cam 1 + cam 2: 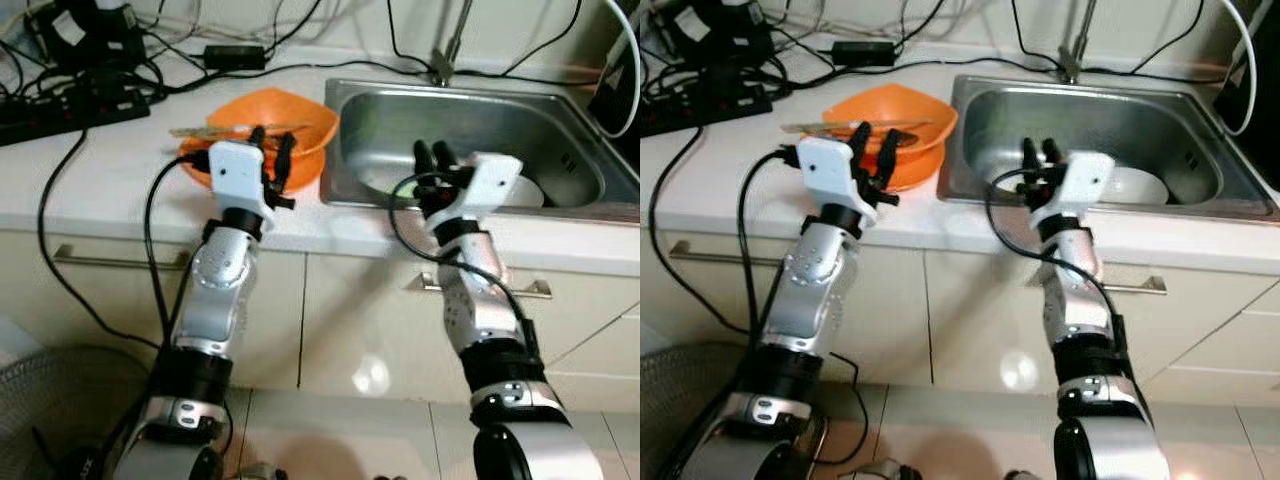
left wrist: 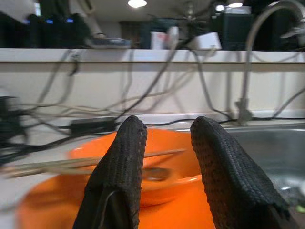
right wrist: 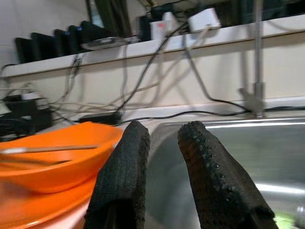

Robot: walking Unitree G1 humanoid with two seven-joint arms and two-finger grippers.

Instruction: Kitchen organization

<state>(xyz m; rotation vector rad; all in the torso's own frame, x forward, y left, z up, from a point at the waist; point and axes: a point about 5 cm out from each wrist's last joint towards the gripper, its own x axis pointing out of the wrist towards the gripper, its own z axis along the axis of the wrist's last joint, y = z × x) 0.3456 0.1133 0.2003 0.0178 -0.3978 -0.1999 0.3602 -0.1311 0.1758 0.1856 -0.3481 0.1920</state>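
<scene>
Landmark: the steel sink (image 1: 560, 150) is sitting sunk in the pale countertop (image 1: 110, 170).
Orange bowls (image 1: 262, 125): stacked on the countertop, sitting just beside the sink's left wall; a pair of chopsticks (image 1: 230, 129) is lying across the top bowl's rim.
White dish (image 1: 1135, 185): lying inside the sink, toward its front.
Left gripper (image 1: 271, 150): hovering at the orange bowls' near rim, left of the sink; its fingers (image 2: 119, 176) are standing parted, holding nothing.
Right gripper (image 1: 434, 160): reaching over the sink's front edge, fingers (image 3: 125, 181) slightly spread, gripping nothing.
Faucet (image 1: 448, 50): rising behind the sink.
Power strip (image 1: 70, 110): lying with tangled cables far left of the sink.
</scene>
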